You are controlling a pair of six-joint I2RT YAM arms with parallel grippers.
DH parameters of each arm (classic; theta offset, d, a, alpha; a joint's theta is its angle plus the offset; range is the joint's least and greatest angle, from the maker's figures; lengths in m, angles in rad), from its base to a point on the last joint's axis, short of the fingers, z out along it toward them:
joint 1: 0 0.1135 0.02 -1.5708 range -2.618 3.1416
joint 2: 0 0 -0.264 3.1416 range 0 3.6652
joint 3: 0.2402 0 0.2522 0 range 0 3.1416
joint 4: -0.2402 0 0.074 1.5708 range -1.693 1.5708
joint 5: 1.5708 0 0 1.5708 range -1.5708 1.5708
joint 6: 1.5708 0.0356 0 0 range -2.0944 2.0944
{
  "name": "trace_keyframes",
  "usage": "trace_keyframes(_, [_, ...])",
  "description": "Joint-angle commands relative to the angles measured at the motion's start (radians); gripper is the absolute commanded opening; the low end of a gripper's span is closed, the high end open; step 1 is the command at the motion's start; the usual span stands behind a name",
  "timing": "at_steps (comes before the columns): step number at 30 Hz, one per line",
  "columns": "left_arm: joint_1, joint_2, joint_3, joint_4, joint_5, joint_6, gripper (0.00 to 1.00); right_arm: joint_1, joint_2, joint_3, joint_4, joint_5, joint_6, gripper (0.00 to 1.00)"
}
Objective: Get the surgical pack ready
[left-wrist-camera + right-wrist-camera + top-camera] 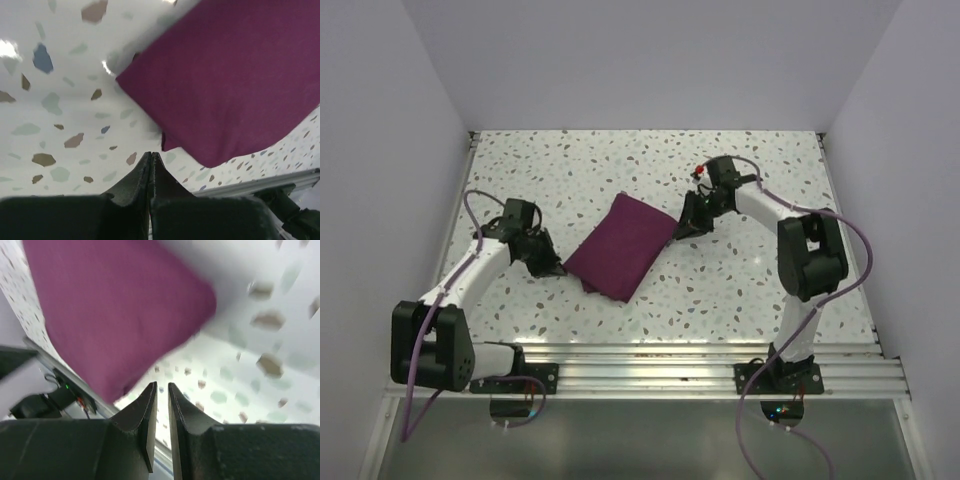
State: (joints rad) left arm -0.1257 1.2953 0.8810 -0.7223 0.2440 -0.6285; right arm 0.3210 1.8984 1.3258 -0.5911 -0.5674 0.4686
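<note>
Top view: you see the surgical pack (pixel 620 247) folded flat, mid-table (pixel 740 290), btwn your two arms. L gripper (pixel 548 264) sits just beside the pack's left corner, jaws pressed together, empty. R gripper (pixel 686 227) sits just off its right corner, jaws a narrow slit apart, holding nothing

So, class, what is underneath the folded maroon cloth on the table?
The maroon cloth lies flat on the speckled table; only tabletop shows around its edges. Anything beneath it or inside its folds is covered and cannot be seen.
</note>
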Motion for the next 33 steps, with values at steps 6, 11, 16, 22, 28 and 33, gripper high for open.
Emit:
trace_keyframes(6, [0.009,0.021,-0.206,0.199,0.172,-0.137,0.0,-0.025,0.263,0.503,-0.03,0.034,-0.011,0.19])
trace_keyframes(11, [0.008,0.136,-0.247,0.288,0.209,-0.131,0.0,-0.028,0.491,0.778,-0.094,0.044,-0.027,0.19])
trace_keyframes(16, [0.006,0.3,-0.157,0.322,0.196,-0.083,0.0,-0.025,0.561,0.771,-0.035,0.011,0.011,0.18])
trace_keyframes(22, [-0.025,0.495,0.068,0.29,0.228,-0.031,0.0,-0.023,0.513,0.56,0.071,-0.025,0.064,0.18])
trace_keyframes(28, [-0.032,0.66,0.366,0.178,0.192,0.027,0.0,-0.022,0.383,0.298,0.195,-0.068,0.11,0.16])
trace_keyframes(33, [-0.02,0.655,0.437,0.103,0.109,0.041,0.0,-0.051,0.272,0.158,0.212,-0.048,0.096,0.15])
